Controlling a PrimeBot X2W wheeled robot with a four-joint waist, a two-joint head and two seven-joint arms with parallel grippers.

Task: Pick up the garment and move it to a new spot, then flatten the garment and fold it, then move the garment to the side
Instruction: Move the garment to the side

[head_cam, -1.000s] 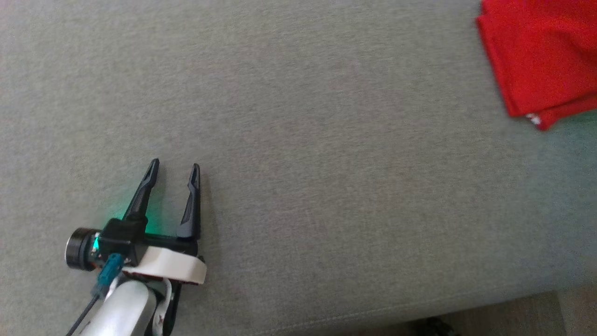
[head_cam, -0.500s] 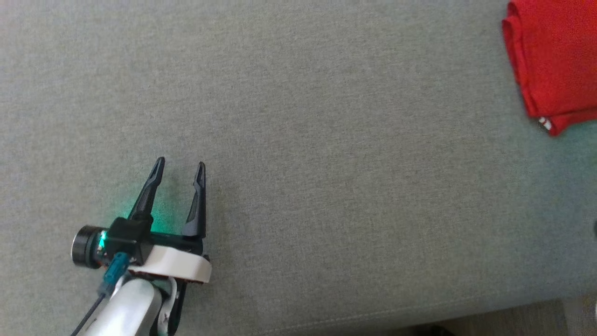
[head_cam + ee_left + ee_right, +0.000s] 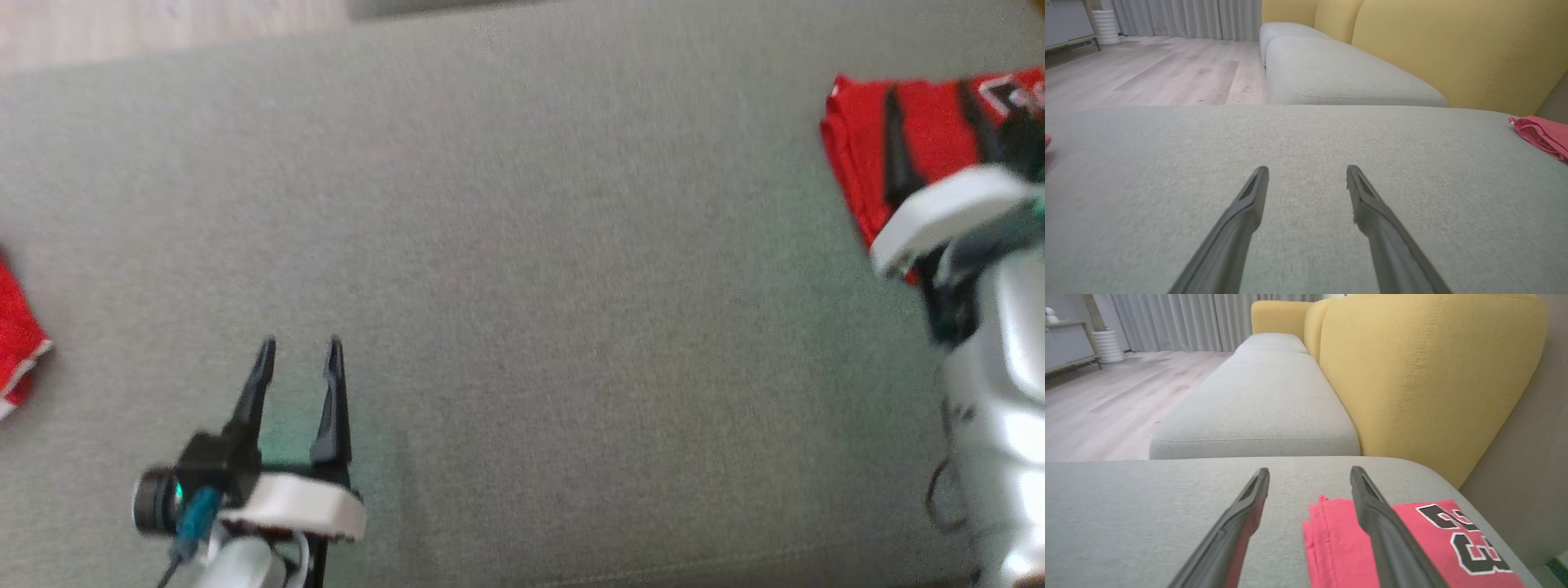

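Note:
The garment (image 3: pixel 853 155) is a folded red jersey lying flat at the far right of the grey cushion (image 3: pixel 522 286). In the right wrist view the garment (image 3: pixel 1339 547) shows a black number edged in white. My right gripper (image 3: pixel 937 131) hangs over it, open, with nothing between its fingers. From its own wrist the right gripper (image 3: pixel 1309 471) has one finger over the jersey's left edge and the other over bare cushion. My left gripper (image 3: pixel 299 347) stands open over bare cushion at the lower left. The left gripper (image 3: pixel 1307 171) sees the garment (image 3: pixel 1541 136) far to its right.
Another red cloth (image 3: pixel 12 343) with a white hem lies at the cushion's left edge. A yellow sofa back (image 3: pixel 1425 375) rises behind the garment. A second grey seat cushion (image 3: pixel 1257 404) and wooden floor (image 3: pixel 1147 73) lie beyond.
The head camera has shifted, bringing my right arm into view over the garment and the red cloth in at the left. The right gripper has opened. My left gripper stays open.

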